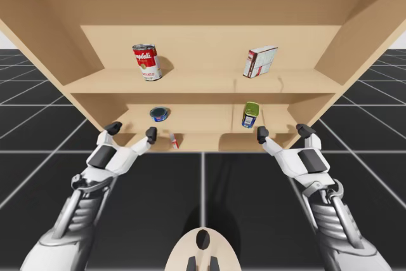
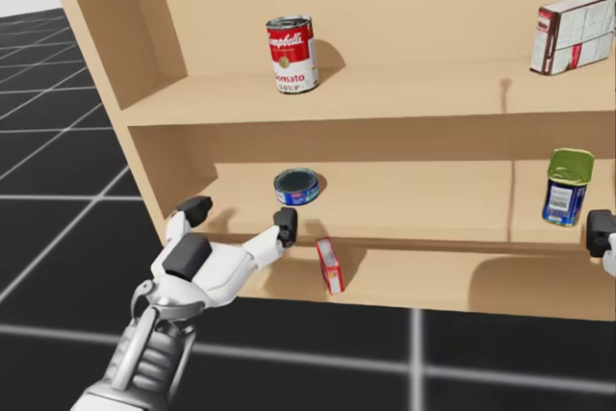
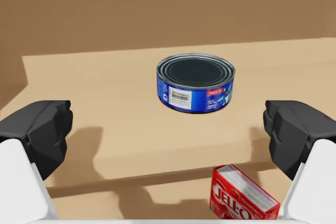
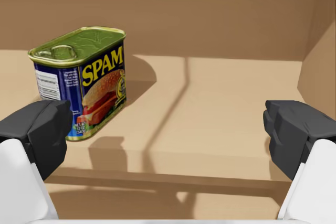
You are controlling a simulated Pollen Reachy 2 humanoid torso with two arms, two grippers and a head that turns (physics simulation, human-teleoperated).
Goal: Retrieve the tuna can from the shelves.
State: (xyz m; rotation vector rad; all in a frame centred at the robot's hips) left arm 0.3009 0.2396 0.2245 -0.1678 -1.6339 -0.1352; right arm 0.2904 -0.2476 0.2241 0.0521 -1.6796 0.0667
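Ahead of my left claw (image 3: 168,129) — spread wide — sits the tuna can (image 3: 195,82).

Bright, even, warm light over the shelves (image 1: 203,84). Soft-edged shadows fall right of and behind the red can (image 1: 146,61) on the top board and the blue tin (image 4: 84,82) on the middle board: light from front left. Bottom board dimmer. High view splays the shelves' side walls outward. Floor (image 1: 165,188) below the shelves dark.
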